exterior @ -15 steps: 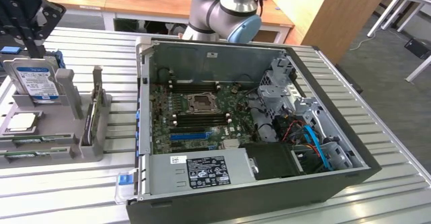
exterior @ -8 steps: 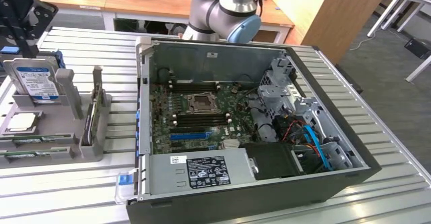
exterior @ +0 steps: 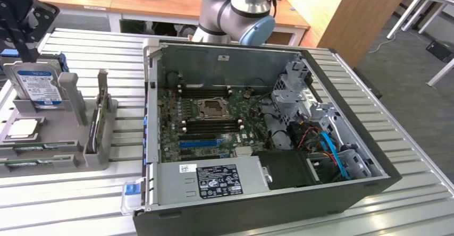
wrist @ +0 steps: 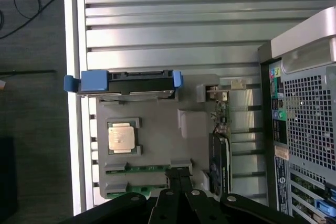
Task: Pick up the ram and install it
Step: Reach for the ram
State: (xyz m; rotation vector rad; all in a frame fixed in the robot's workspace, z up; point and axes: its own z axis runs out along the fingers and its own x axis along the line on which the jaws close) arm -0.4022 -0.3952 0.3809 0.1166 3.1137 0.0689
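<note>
Grey holder (exterior: 67,135) on the table (exterior: 85,193), at the exterior view's left, carries the ram (exterior: 35,162) seated in a slot at its near edge. Gripper (wrist: 179,174) hangs above the holder, pointing down, jaws closed together and empty. Open computer case (exterior: 284,209) stands rightward.

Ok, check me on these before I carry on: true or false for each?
1. The computer case lies open with its motherboard exposed. True.
2. The fingers are shut on the ram. False: they are shut with nothing between them, and the ram lies in the gray tray.
3. The hard drive stands on edge in the tray. True.
4. The tray sits on the exterior view's right of the case. False: it sits on the exterior view's left.
</note>
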